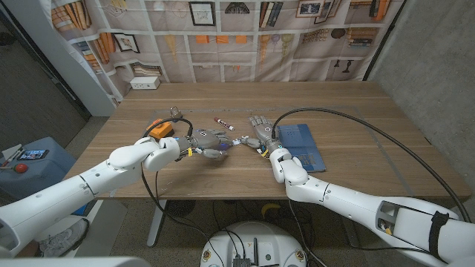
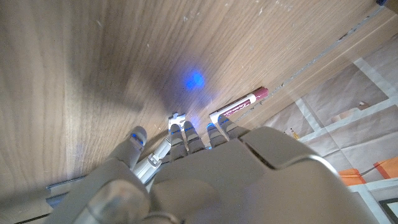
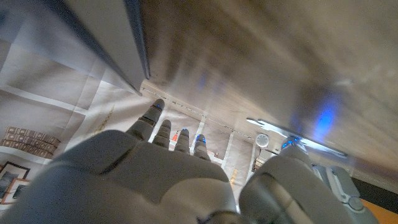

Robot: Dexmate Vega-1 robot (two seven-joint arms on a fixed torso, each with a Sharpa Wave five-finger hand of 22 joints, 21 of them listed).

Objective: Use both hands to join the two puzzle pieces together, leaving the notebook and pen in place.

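Seen mid-tabletop on the brown wooden table point(image 1: 349, 111): grey left hand point(image 1: 210, 140) and grey right hand point(image 1: 259, 134), the left pointing at the right's thumb, the right toward the far edge, fingertips close; small white puzzle pieces point(image 1: 239, 140) in the gap between them, too small to tell whether joined; could not tell whether either hand pinched a piece or merely touched it; blue notebook point(image 1: 303, 144) lay just right of the right hand; red-capped white pen point(image 1: 223, 123) lay beyond the hands toward the far edge; orange block point(image 1: 159, 127) sat near the left edge.
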